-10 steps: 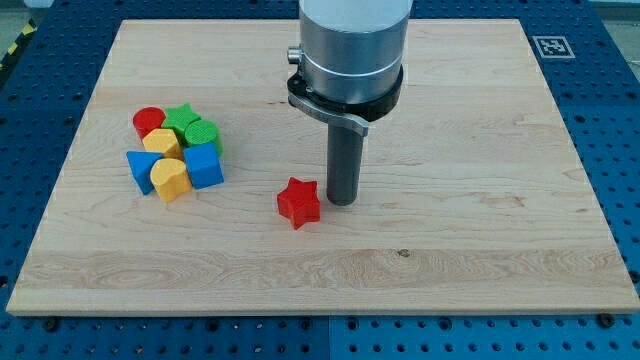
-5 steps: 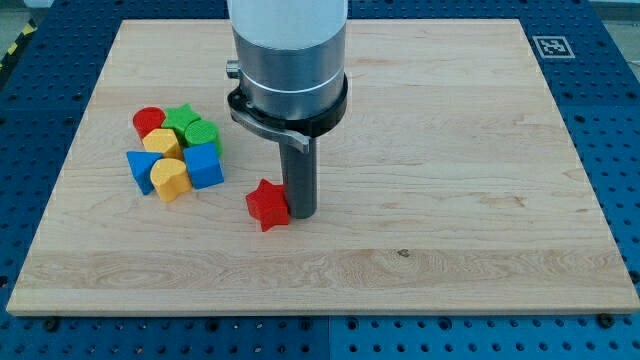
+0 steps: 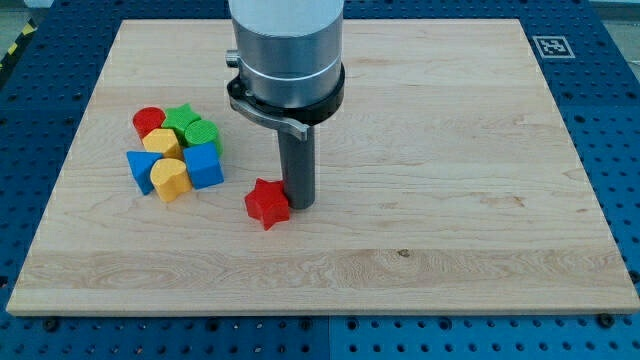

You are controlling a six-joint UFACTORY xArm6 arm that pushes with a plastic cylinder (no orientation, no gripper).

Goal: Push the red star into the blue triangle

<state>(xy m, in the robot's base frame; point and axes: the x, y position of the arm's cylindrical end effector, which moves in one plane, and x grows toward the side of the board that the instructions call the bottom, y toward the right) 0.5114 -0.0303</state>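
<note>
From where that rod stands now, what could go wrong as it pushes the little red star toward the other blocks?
My tip touches the red star on its right side. Two risks:
1. The star's pointed sides could let it spin or slip off my tip.
2. The blue triangle sits at the cluster's far left, behind the blue cube and yellow block. A straight push would likely strike those first and scatter them.

Bare surface (image 3: pixel 420 250) lies open right of the red star (image 3: pixel 267 204), while a blue cube (image 3: pixel 205 166) and yellow block (image 3: pixel 170 178) crowd the blue triangle (image 3: pixel 139 165).
</note>
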